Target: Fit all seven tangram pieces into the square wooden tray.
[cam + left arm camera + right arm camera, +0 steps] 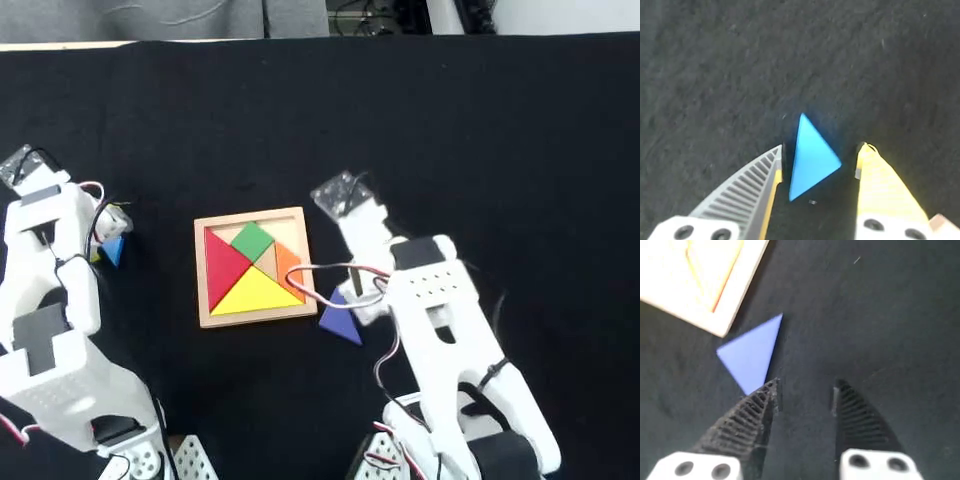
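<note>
High view for layout: tray (250,216) at mid-table, holding red triangle (225,265), yellow triangle (255,292), green square (252,241) and orange piece (290,265), with bare wood left between green and orange. Two more triangles out on the table (450,120). Pale blue triangle (810,157) well left of tray, bracketed by left gripper (822,147): jaws open, one either side, close to its edges, not seen to pinch. Violet triangle (752,352) just off tray's near right corner, apart from it. Right gripper (806,383) low over the table just beside it, jaws open with nothing between; one fingertip (771,386) at, perhaps on, a corner of the triangle.

Judged step: pick-up of the outstanding triangles, with filling part done. On the left, nearer a grasp: calls for closing squarely on the triangle's sides, then a lift and a carry right to the tray. Thin flat piece, so likely to pivot or squirt out if pinched off-centre. On the right, calls for a small sidestep to bring violet triangle between the jaws before closing. After that, turning each piece to match the gap and lowering it flat. Best taken one arm at a time, to avoid a meeting over the tray.
</note>
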You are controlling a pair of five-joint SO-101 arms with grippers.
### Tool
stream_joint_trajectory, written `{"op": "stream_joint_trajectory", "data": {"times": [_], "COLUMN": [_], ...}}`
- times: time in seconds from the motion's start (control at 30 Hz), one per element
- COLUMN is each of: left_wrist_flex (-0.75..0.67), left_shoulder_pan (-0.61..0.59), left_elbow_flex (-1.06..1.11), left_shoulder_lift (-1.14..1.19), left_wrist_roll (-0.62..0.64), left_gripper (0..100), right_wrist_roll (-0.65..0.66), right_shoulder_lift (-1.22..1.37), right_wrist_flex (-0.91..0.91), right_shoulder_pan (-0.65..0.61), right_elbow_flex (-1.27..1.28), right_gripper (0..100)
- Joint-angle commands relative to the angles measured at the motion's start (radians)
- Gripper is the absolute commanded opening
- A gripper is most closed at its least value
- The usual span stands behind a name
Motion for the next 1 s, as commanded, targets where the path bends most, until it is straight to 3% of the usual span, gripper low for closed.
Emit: {"op": "stream_joint_trajectory", "data": {"times": [0.0,0.17,0.4,0.53,0.97], "left_wrist_flex": [0.005,-0.046,-0.011,0.009,0.015], "left_shoulder_pan": [0.001,0.001,0.001,0.002,0.013], "left_elbow_flex": [-0.071,-0.041,-0.028,-0.030,-0.039], "left_shoulder_lift": [0.002,0.012,0.021,0.021,0.029], "left_wrist_roll": [0.025,0.049,0.048,0.021,0.005], "left_gripper": [24,24,20,11,11], "right_wrist_roll": [0.066,0.164,0.308,0.316,0.359], "right_shoulder_lift": [-0.016,-0.010,-0.010,-0.010,-0.007], "right_wrist_flex": [-0.003,0.035,0.117,0.120,0.026], "right_shoulder_pan": [-0.006,-0.011,-0.078,-0.160,-0.212], "right_elbow_flex": [0.028,0.036,0.035,0.033,0.130], "right_gripper": [8.2,1.4,1.1,1.1,1.1]}}
